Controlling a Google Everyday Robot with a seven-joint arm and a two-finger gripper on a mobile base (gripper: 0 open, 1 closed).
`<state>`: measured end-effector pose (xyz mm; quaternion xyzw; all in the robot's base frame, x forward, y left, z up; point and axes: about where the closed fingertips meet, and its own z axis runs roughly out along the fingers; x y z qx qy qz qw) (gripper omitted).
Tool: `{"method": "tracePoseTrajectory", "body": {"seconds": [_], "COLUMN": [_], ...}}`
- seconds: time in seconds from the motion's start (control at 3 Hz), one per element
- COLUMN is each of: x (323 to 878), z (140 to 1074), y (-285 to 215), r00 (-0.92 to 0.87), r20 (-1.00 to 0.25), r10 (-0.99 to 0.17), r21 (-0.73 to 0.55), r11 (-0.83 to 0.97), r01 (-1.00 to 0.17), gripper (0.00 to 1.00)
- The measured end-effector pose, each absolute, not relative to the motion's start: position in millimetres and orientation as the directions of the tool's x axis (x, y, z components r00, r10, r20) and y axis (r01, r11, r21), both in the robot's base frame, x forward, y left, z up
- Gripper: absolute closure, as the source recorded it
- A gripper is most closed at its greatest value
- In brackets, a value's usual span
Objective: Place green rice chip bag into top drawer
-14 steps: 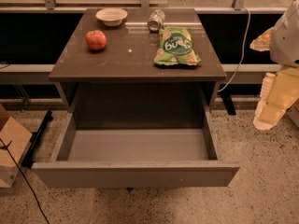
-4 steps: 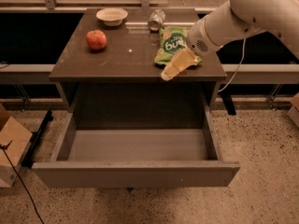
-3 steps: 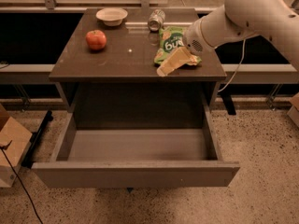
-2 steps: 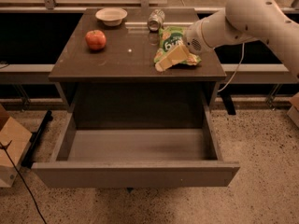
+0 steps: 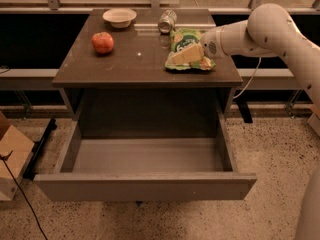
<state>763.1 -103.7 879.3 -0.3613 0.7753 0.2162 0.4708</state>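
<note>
The green rice chip bag (image 5: 186, 40) lies flat on the right side of the table top (image 5: 135, 59). My gripper (image 5: 175, 60) reaches in from the right on a white arm and sits low over the bag's near edge, its cream fingers (image 5: 184, 55) lying across the bag. The top drawer (image 5: 145, 156) is pulled fully out below the table, and its grey inside holds nothing.
A red apple (image 5: 102, 42) sits at the table's left. A white bowl (image 5: 119, 17) and a silver can (image 5: 166, 21) on its side are at the back. A cardboard box (image 5: 12, 161) and a cable lie on the floor at left.
My arm has swung in from the right and come down over the bag. In the last second the gripper moved a little right and lower onto it.
</note>
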Motion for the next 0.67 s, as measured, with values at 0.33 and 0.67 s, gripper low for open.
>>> {"method": "tracePoseTrajectory", "body": {"seconds": [0.33,0.67], "x": [781.5,787.6], "z": [871.0,864.1], "y": [-104.7,-103.5], "r00": [-0.328,-0.347], "r20": [-0.893,-0.891], "r10": [-0.308,-0.293], "r21": [0.046,0.071], "r11": [0.662,0.665], "r01": [-0.748,-0.744], "gripper": [0.02,0.24]}}
